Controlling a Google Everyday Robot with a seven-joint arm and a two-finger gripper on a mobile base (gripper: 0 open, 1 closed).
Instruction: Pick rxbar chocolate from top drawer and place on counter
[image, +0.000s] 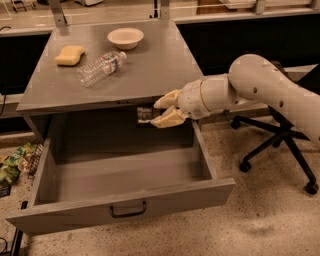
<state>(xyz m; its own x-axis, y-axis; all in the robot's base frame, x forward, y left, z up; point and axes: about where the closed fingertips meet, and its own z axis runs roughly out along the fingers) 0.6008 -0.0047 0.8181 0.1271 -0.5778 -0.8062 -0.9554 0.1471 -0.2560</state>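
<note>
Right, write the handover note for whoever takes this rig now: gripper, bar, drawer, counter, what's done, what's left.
Gripper: at the counter's front edge, above the open drawer, fingers shut on the rxbar chocolate.
Top drawer: pulled fully open; no other item visible inside.
Counter: carries a sponge, a bottle and a bowl; the bar is not on it yet.
Done: bar grasped and held off the drawer floor.
Left: raise the bar above the counter edge, set it down on the counter, release.
</note>
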